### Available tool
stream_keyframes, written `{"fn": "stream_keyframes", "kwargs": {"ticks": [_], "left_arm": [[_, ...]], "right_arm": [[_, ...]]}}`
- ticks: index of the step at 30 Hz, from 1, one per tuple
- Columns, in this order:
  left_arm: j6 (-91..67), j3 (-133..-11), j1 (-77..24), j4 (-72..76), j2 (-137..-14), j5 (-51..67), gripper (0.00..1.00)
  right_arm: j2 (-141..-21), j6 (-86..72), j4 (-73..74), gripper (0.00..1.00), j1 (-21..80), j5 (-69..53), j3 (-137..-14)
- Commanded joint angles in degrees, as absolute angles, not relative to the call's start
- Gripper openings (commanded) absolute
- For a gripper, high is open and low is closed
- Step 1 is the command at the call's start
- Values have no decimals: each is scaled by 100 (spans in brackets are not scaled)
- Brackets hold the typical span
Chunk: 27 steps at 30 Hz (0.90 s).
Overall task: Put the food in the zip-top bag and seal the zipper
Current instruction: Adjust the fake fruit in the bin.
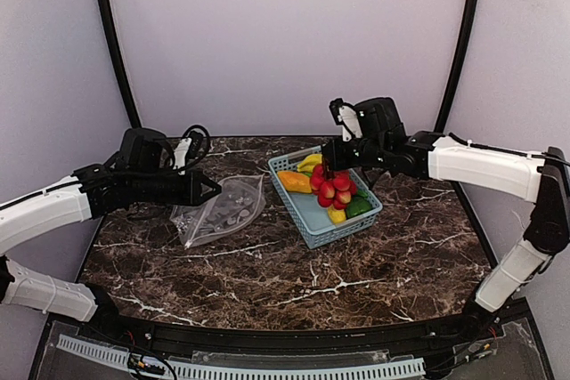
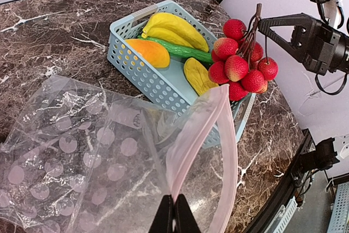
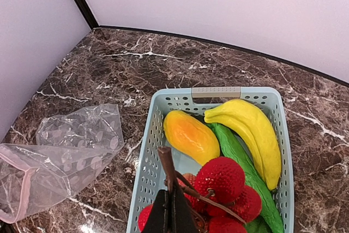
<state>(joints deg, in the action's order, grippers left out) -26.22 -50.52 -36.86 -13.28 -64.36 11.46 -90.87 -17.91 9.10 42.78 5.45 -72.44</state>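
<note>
Fruit, a red cluster, hangs by its brown stem from the right pincer, which is pressed tight on that stem just above the blue basket; the zip-top bag lies to that pincer's left on the table, long axis running toward it; the left pincer, nearer the bag, pinches the pink zipper, holding the mouth raised toward the cluster; bananas lie in the basket.

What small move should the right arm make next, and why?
Probably carry the bunch of red round plastic fruits toward the clear dotted plastic bag. The right jaws are shut on its stem above the light-blue lattice basket; the left jaws hold the pinkish zipper strip, mouth open.
</note>
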Motion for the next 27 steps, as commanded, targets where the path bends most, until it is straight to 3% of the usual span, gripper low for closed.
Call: {"fn": "stream_keyframes", "kwargs": {"ticks": [1, 13, 27], "left_arm": [[-2664, -4929, -3640, -1154, -6332, 1276, 1], [-2634, -5128, -3647, -1019, -6582, 1499, 1], [-2705, -4962, -3647, -967, -6633, 1543, 1]], "right_arm": [[-8673, -1734, 201, 0, 4279, 257, -7000], [-8149, -1695, 137, 0, 4412, 296, -6675], [-9768, -1890, 812, 0, 4447, 586, -7127]]}}
